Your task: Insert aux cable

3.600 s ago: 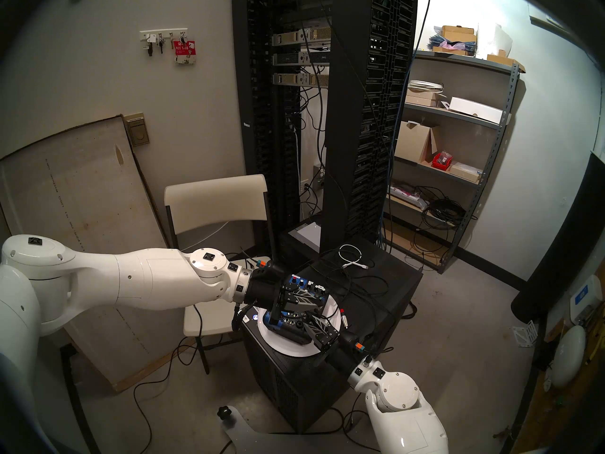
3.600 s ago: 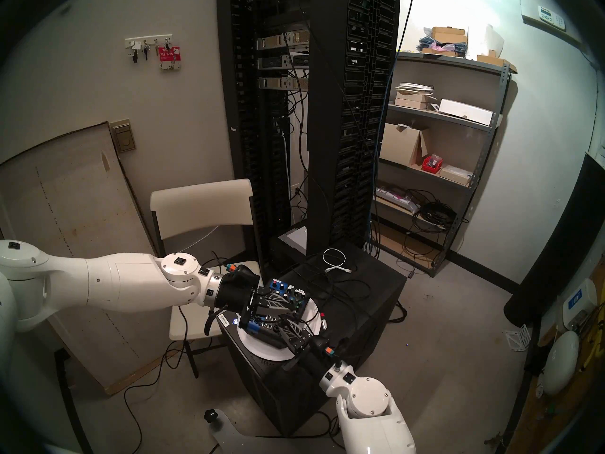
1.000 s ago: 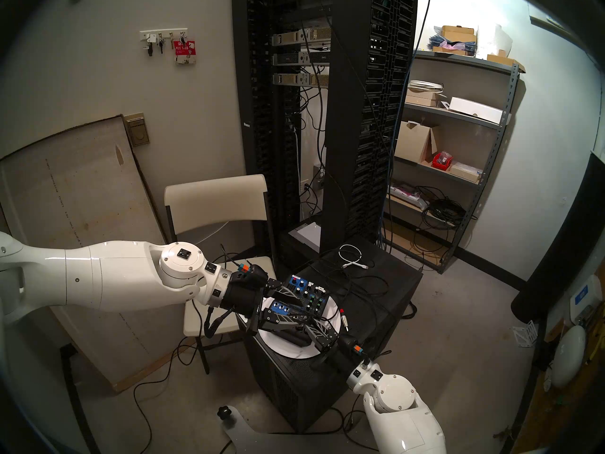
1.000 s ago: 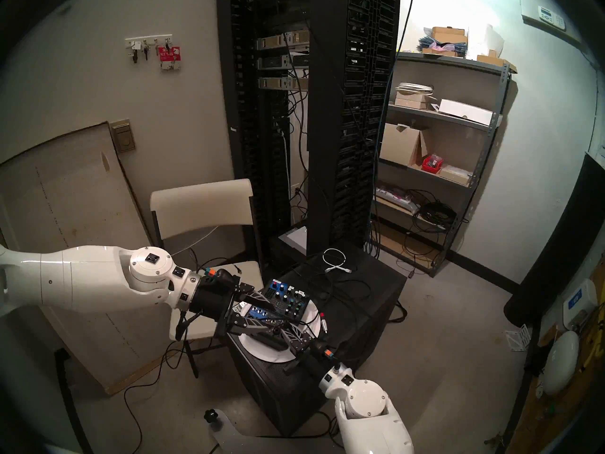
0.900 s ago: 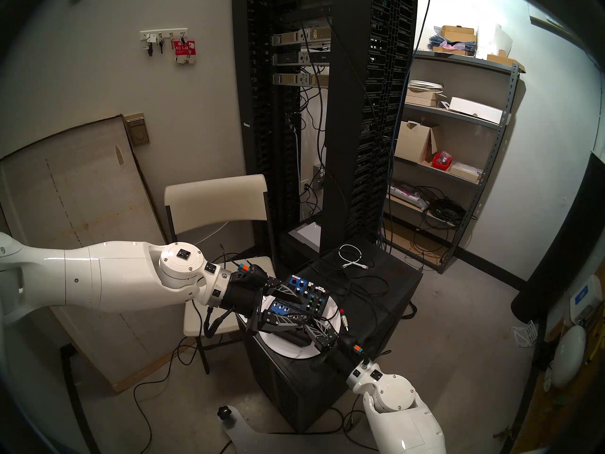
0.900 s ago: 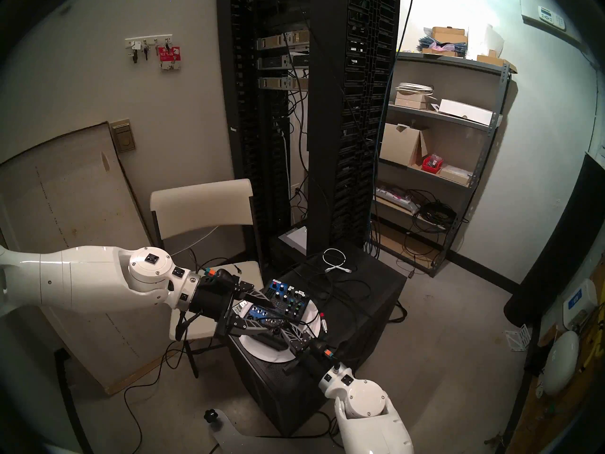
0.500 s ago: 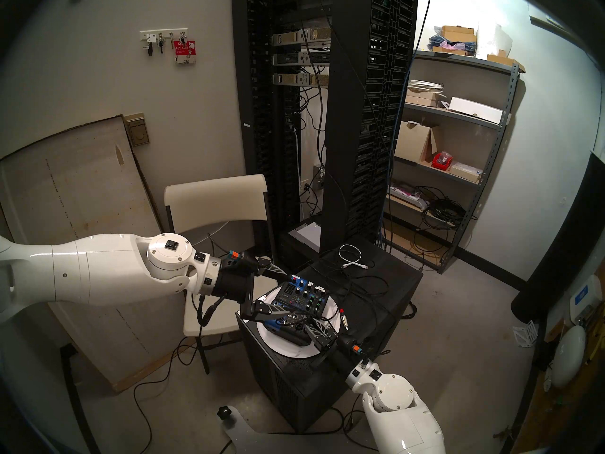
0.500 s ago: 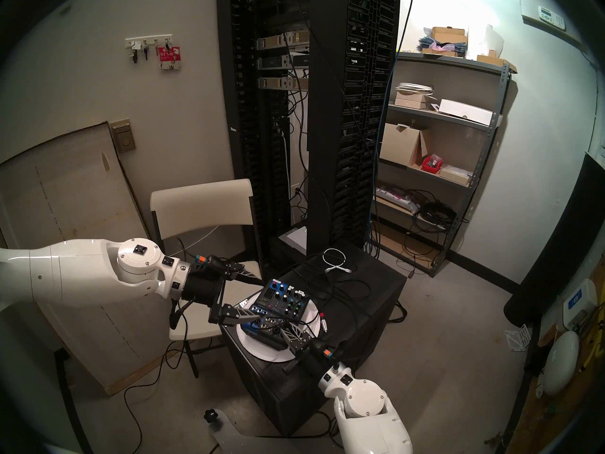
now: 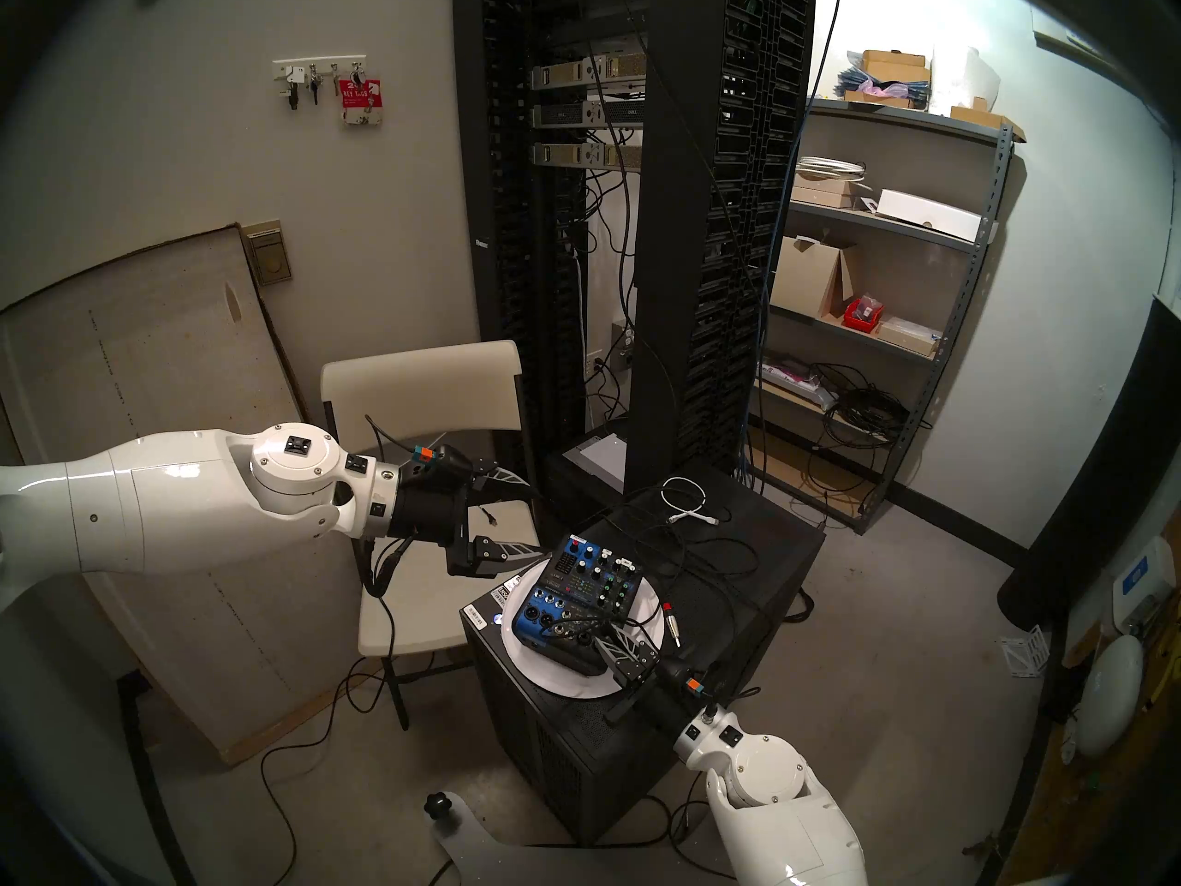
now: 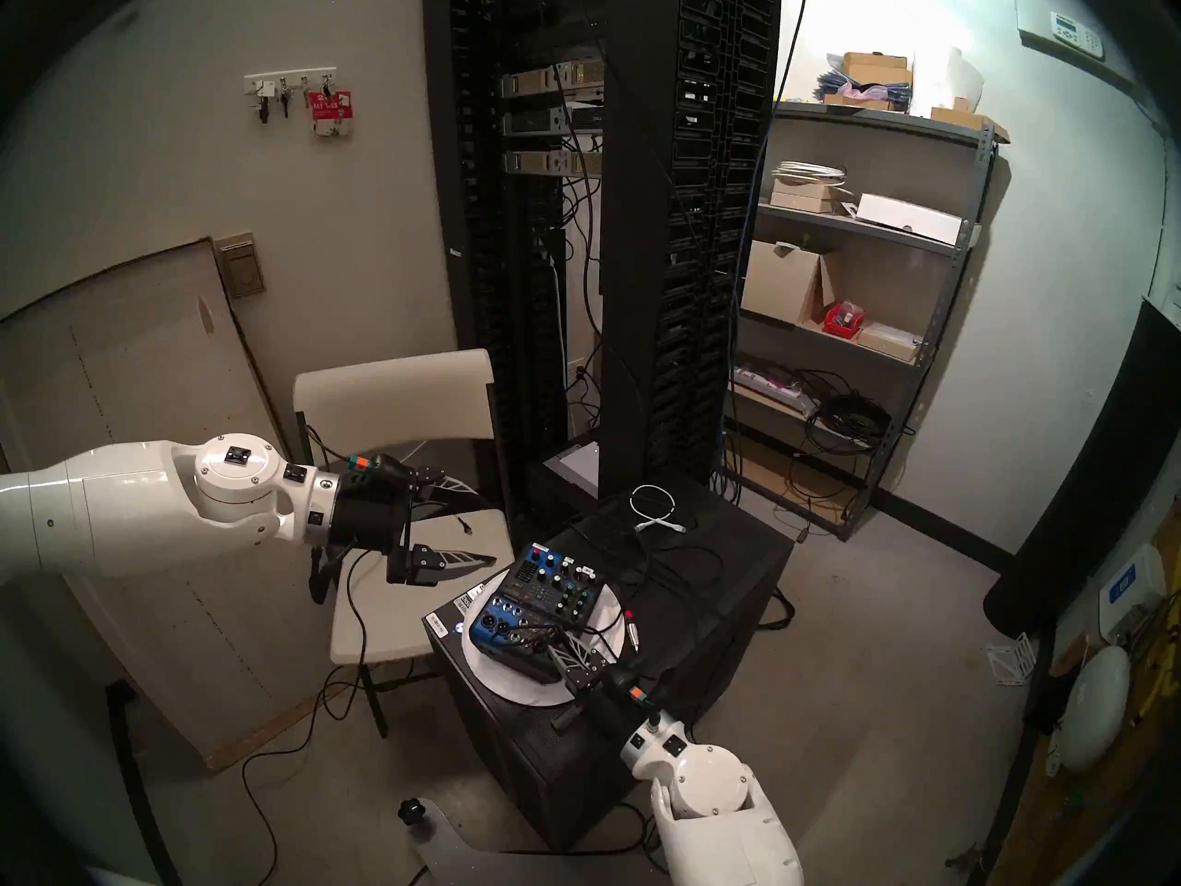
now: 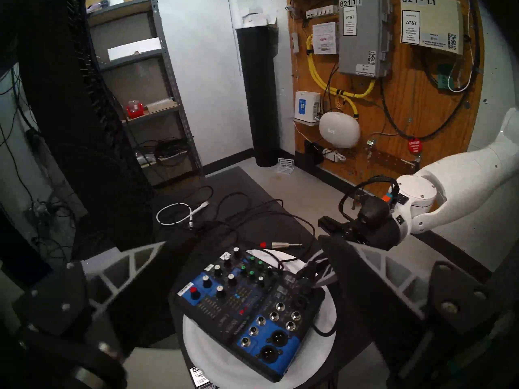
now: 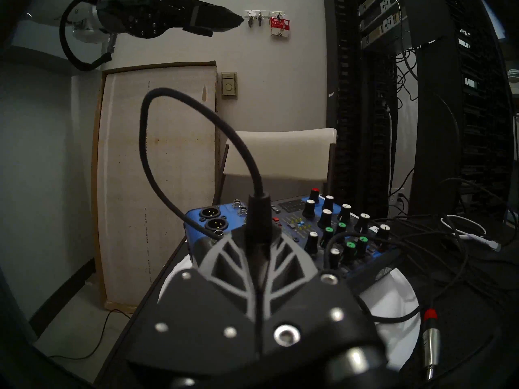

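Note:
A small blue-and-black audio mixer [image 9: 578,600] sits on a white round plate [image 9: 562,683] on a black cabinet [image 9: 575,757]. My right gripper [image 9: 597,638] is at the mixer's near edge, shut on the aux cable's dark plug [image 12: 257,217], which stands upright over the mixer's jacks [image 12: 309,225]. Its black cable [image 12: 146,127] loops up and back down. The pin is hidden by the fingers [image 12: 222,256]. My left gripper [image 9: 537,523] is open and empty, raised to the left of the mixer, over the chair. It sees the mixer [image 11: 247,309] from above.
A plug with a red ring [image 9: 670,619] lies on the cabinet, just right of the plate. A white coiled cable [image 9: 687,501] and loose black cables lie behind the mixer. A beige chair [image 9: 415,622] stands to the left. Tall black racks [image 9: 664,226] stand behind, with shelves to the right.
My left gripper, whose open fingers were around the mixer, has pulled back up and to the left, clear of it. The right gripper stays shut on the plug, almost unmoved.

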Robot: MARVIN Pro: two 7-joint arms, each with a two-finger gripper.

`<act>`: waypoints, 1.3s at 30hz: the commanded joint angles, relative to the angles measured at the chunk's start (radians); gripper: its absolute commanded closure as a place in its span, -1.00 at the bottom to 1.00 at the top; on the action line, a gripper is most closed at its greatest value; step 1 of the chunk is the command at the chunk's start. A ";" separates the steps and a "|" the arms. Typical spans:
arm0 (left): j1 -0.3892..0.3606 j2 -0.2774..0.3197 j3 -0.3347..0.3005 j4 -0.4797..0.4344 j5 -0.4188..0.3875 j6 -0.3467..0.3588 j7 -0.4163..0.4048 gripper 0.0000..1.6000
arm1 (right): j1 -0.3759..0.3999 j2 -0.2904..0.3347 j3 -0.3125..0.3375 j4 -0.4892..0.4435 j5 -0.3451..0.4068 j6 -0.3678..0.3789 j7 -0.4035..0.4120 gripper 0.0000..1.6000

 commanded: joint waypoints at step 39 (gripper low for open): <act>-0.031 0.007 -0.017 0.022 -0.022 -0.001 -0.023 -1.00 | -0.024 -0.003 0.010 -0.079 0.044 0.049 0.024 0.04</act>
